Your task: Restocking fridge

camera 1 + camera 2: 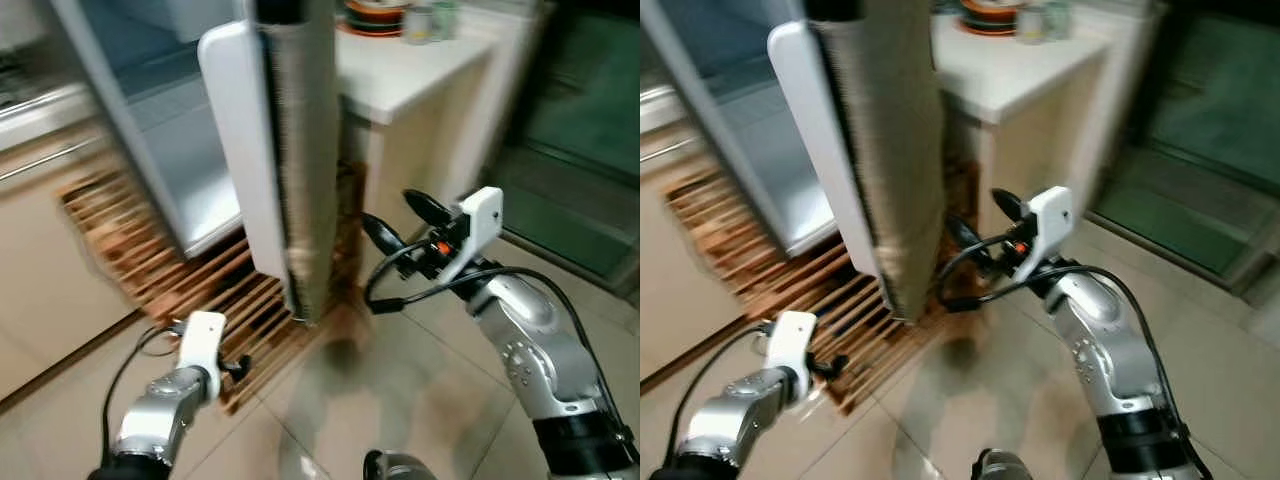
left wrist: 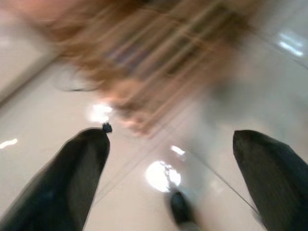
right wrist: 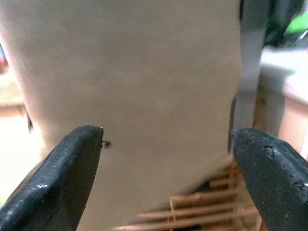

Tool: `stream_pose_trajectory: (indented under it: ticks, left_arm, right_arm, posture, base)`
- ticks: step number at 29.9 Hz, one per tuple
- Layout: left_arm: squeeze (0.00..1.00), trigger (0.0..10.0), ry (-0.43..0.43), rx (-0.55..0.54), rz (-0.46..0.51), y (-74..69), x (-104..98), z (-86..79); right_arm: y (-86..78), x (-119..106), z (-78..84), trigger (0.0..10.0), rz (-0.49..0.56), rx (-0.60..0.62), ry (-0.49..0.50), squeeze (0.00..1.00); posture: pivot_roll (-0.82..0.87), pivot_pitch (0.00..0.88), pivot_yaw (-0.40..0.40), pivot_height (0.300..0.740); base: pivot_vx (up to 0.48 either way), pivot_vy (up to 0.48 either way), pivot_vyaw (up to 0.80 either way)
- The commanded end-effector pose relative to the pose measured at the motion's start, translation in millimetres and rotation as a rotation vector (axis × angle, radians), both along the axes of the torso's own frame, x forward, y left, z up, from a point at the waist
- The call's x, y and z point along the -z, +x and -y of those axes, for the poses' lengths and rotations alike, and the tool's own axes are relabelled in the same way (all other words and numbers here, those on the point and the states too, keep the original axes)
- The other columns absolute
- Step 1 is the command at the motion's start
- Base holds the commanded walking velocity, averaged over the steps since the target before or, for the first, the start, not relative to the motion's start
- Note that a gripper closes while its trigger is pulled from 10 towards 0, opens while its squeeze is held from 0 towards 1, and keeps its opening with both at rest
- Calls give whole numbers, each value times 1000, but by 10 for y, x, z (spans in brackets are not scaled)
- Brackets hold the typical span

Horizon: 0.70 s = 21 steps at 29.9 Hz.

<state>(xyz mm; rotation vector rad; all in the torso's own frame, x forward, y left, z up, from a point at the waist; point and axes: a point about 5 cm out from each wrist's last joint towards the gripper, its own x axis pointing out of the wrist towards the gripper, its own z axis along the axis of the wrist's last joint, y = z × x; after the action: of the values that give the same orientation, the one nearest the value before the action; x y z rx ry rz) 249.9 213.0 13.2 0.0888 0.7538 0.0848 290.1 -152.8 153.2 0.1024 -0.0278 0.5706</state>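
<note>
Swinging blur across the head views suggests the robot is turning, and the main hazard is the open fridge door (image 1: 290, 150), which stands edge-on right in front of it. The right gripper (image 1: 395, 222) is raised near the door's outer face with its fingers spread wide and holding nothing; a misjudged reach could knock the door rather than catch it, or pinch the loose black cable (image 1: 395, 285) looping off the wrist. The left gripper (image 2: 168, 168) hangs low over the floor (image 1: 400, 400), also wide and empty. Nothing to restock is held by either gripper; the nearest candidates are blurred items (image 1: 395, 15) on the white counter (image 1: 420, 70) behind the door, too soft to identify.

A slatted wooden mat (image 1: 210, 290) lies at the fridge's foot, and its raised edge could catch a step. Beyond it the tiles look glossy, possibly slick. The fridge interior (image 1: 170, 120) shows pale shelves, and a dark doorway (image 1: 580, 130) opens at the right.
</note>
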Motion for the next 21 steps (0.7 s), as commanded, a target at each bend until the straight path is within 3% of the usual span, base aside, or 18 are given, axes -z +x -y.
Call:
stream_pose_trajectory:
  ticks: [1,4,7,8,9,10,11,12,13,14,17,21]
  left_arm:
    - [0,10000,67,-107,14,-41,-26,-163]
    - [0,10000,76,-169,36,-65,-48,-245]
    - [0,10000,29,-184,152,34,-185,-210]
    - [0,10000,-16,-164,278,154,-351,-136]
    - [0,10000,-16,-164,278,154,-351,-136]
    - [0,10000,-36,-146,347,213,-448,-96]
    - [0,10000,-82,-84,551,358,-780,44]
    - [0,10000,-82,-84,551,358,-780,44]
    - [0,10000,-104,-35,668,413,-988,147]
    - [0,10000,-108,-5,718,434,-1086,198]
    - [0,10000,-107,69,799,485,-1263,329]
    - [0,10000,-140,62,816,561,-1300,362]
  right_arm:
    - [16,-22,22,10000,-13,31,-11,0]
    - [37,7,28,10000,-33,83,-23,0]
    - [90,9,109,10000,5,200,-81,0]
    - [131,39,228,10000,28,338,-123,0]
    - [131,39,228,10000,28,338,-123,0]
    - [143,61,289,10000,31,409,-133,0]
    - [94,140,352,10000,32,502,-159,0]
    - [94,140,352,10000,32,502,-159,0]
    - [41,189,357,10000,23,518,-158,0]
    - [21,209,371,10000,17,538,-161,0]
    - [1,260,470,10000,-1,612,-174,0]
    - [31,251,552,10000,13,647,-181,0]
  posture:
    - [-76,0,38,740]
    - [-67,0,31,740]
    - [-57,0,25,740]
    - [-57,0,22,740]
    - [-57,0,22,740]
    - [-57,0,22,740]
    - [-66,0,23,740]
    - [-66,0,23,740]
    - [-78,0,29,740]
    - [-80,0,30,740]
    - [-95,0,31,740]
    - [-106,0,28,740]
  base:
    - [0,0,0]
    - [0,0,0]
    - [0,0,0]
    - [0,0,0]
    - [0,0,0]
    - [0,0,0]
    - [0,0,0]
    - [0,0,0]
    - [0,480,0]
    - [0,480,0]
    - [0,480,0]
    - [0,480,0]
